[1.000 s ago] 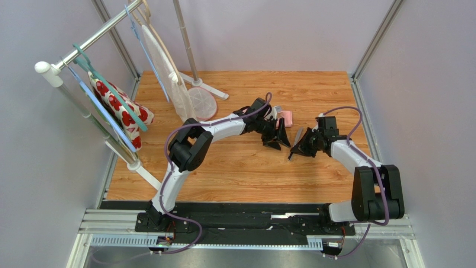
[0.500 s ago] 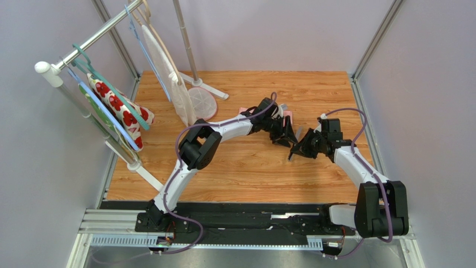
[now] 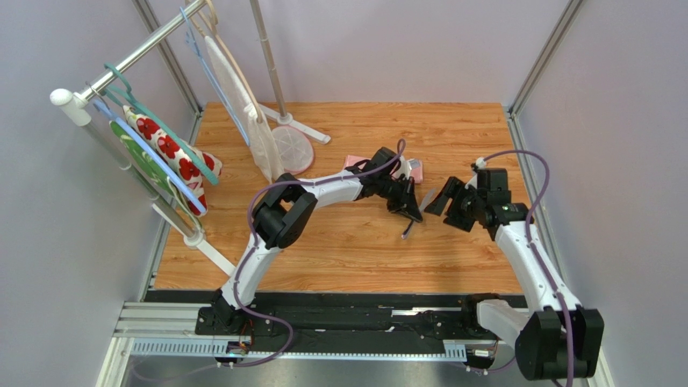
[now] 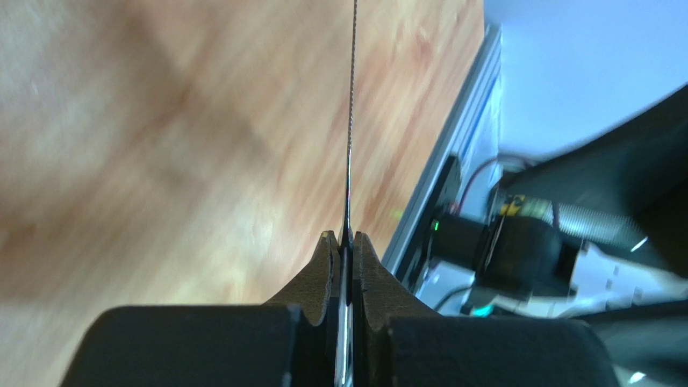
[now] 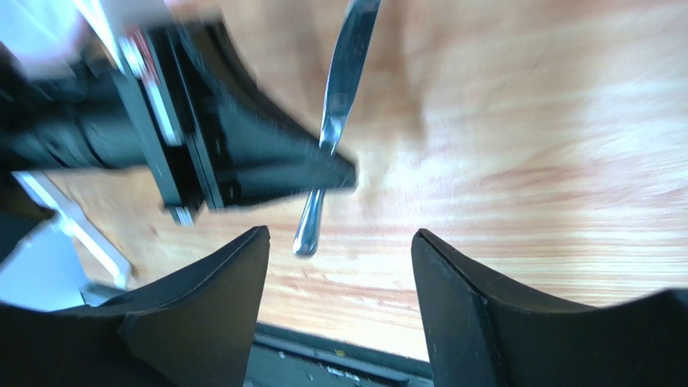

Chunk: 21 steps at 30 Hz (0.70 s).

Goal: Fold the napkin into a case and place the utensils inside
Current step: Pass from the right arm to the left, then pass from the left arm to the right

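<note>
Utensil (image 3: pixel 409 226): one slim silver-grey piece, slanting down from the left end effector toward the near side of the worktop; seen edge-on as a thin line in the left wrist view (image 4: pixel 352 121).
Utensil, lower end: rounded handle tip (image 5: pixel 308 234) close above the wood; contact with the worktop could not be told.
Left end effector (image 3: pixel 413 211): closed tight, both fingers pinched flat on the utensil (image 4: pixel 343 242).
Right end effector (image 3: pixel 442 208): jaws spread wide, gripping nothing, just beside the left one; utensil handle hung between and ahead of its fingers (image 5: pixel 339 238).
Napkin (image 3: pixel 354 160): light pink, flat on the worktop beneath the left arm, mostly hidden; only edges showed either side of the arm.
Worktop (image 3: pixel 339 250): wood-grain board.
Left margin: flowered cloth (image 3: pixel 174 153) hung on a rack.
</note>
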Tool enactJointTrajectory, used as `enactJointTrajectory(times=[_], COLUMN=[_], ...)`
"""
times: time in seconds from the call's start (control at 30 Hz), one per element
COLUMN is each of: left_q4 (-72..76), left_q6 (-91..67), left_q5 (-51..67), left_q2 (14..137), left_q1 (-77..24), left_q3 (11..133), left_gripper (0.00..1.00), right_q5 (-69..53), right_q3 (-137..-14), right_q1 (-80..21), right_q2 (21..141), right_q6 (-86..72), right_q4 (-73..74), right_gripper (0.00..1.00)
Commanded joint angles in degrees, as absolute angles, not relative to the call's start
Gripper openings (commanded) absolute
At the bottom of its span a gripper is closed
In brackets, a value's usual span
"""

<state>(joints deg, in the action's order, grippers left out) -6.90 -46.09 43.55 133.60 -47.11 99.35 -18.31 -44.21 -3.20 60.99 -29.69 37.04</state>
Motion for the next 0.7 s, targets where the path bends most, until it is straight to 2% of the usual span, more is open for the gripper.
enactJointTrajectory(times=[0.0,0.13,0.23,0.43,0.57,0.67], left_q4=[-10.02,-9.85,-11.16,-24.06,-24.7,-26.37], left_q6=[-33.14,-30.85,-28.58,-21.63,-20.83,-18.99], left_q5=[49.82,59.55,63.53,64.95,66.27,66.88], left_q2=[120.79,115.5,111.37,108.72,107.93,107.14], left_q1=[-46.41,-46.41,-46.41,-45.88,-45.53,-45.18], left_q3=[95.38,91.5,88.78,88.51,87.37,87.28], left_gripper=[0.0,0.0,0.0,0.0,0.0,0.0], right_q5=[-14.05,-26.58,-33.63,-41.81,-46.83,-49.65], right_q3=[-50.18,-50.63,-50.19,-47.29,-47.2,-46.23], right_q1=[-0.53,2.28,2.29,2.99,2.9,2.9], right_q2=[56.6,56.25,55.9,50.81,49.66,48.35], right_q6=[-28.83,-26.46,-23.3,-24.26,-23.38,-24.69], right_q4=[42.19,37.72,33.85,27.52,27.42,25.85], right_gripper=[0.72,0.74,0.67,0.5,0.44,0.47])
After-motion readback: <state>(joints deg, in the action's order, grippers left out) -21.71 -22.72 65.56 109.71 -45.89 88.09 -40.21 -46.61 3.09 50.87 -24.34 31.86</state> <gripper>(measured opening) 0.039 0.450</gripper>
